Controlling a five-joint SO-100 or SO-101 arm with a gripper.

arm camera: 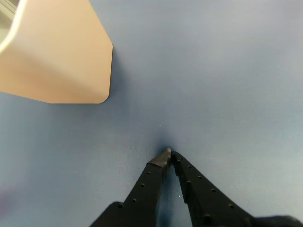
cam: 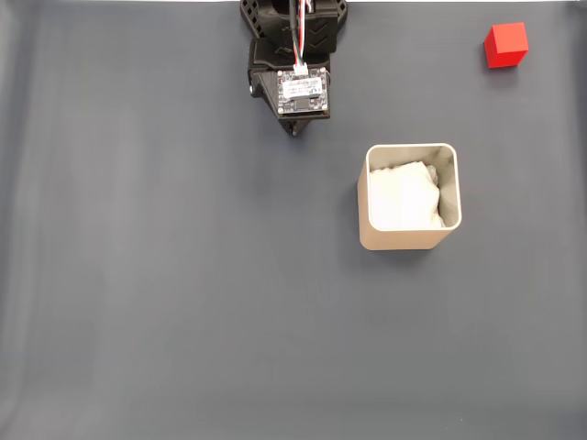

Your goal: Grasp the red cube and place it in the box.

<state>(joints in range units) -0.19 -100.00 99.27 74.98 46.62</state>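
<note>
The red cube [cam: 506, 45] sits on the grey mat at the top right of the fixed view, far from the arm. The box [cam: 409, 196], beige with white padding inside, stands right of centre; its outer wall [arm camera: 57, 56] fills the upper left of the wrist view. My gripper [cam: 293, 131] hangs at the top centre under the black arm, left of and above the box. In the wrist view its two black fingers [arm camera: 168, 155] meet at their tips close over the bare mat, shut with nothing between them.
The grey mat [cam: 183, 293] covers the whole table. The arm's base and wrist board [cam: 301, 87] stand at the top edge. Open mat lies between the gripper and the cube, and all around the box.
</note>
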